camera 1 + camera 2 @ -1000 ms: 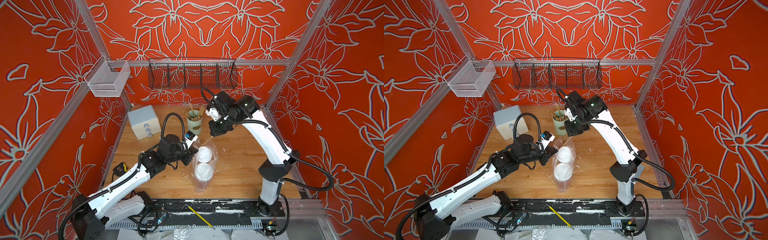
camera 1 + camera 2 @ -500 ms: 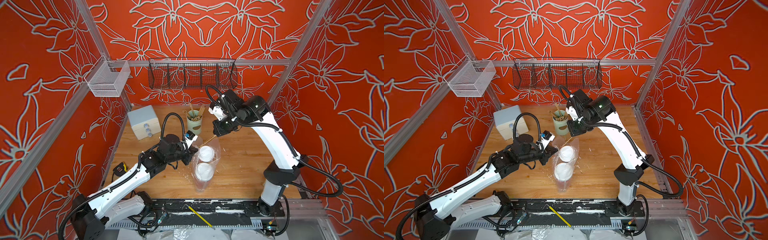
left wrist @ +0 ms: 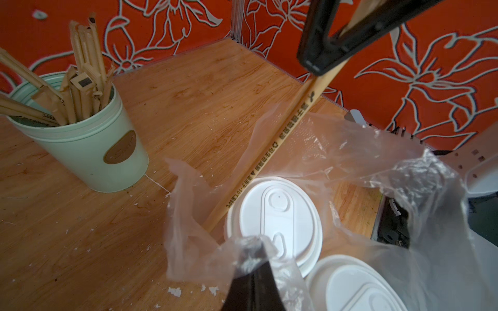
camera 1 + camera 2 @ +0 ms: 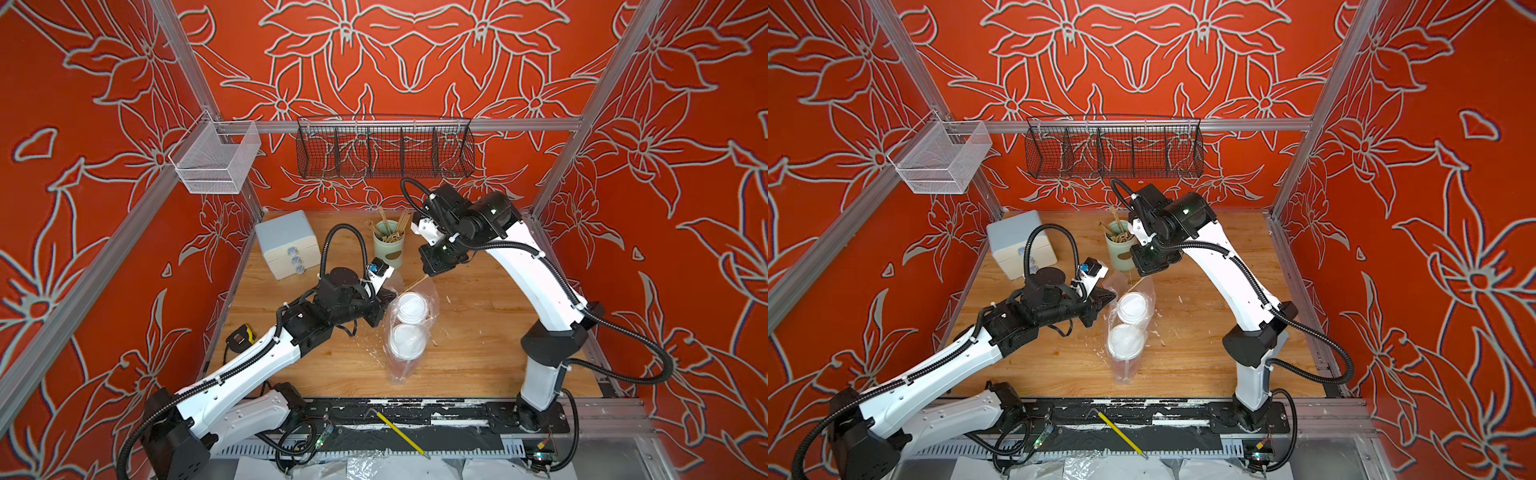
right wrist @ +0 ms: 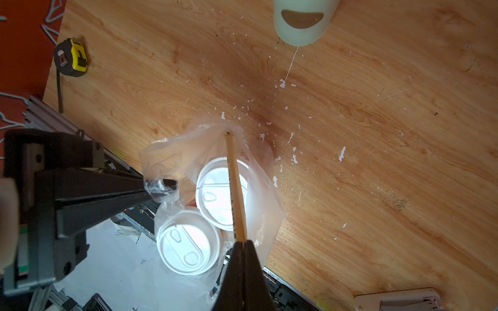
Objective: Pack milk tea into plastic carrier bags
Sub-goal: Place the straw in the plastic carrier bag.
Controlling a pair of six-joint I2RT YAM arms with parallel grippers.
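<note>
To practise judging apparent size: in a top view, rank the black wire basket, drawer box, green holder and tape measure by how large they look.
1. Black wire basket
2. Drawer box
3. Green holder
4. Tape measure
The basket hangs higher, probably nearer the camera, so its lead is partly perspective.

green stick holder [image 4: 388, 249] | drawer box [image 4: 286, 240] near it | tape measure [image 5: 70, 58] apart

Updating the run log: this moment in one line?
left pincer: shut on clear plastic bag rim | right pincer: shut on tan printed stick, tip at bag mouth | two white-lidded cups: in bag
</note>
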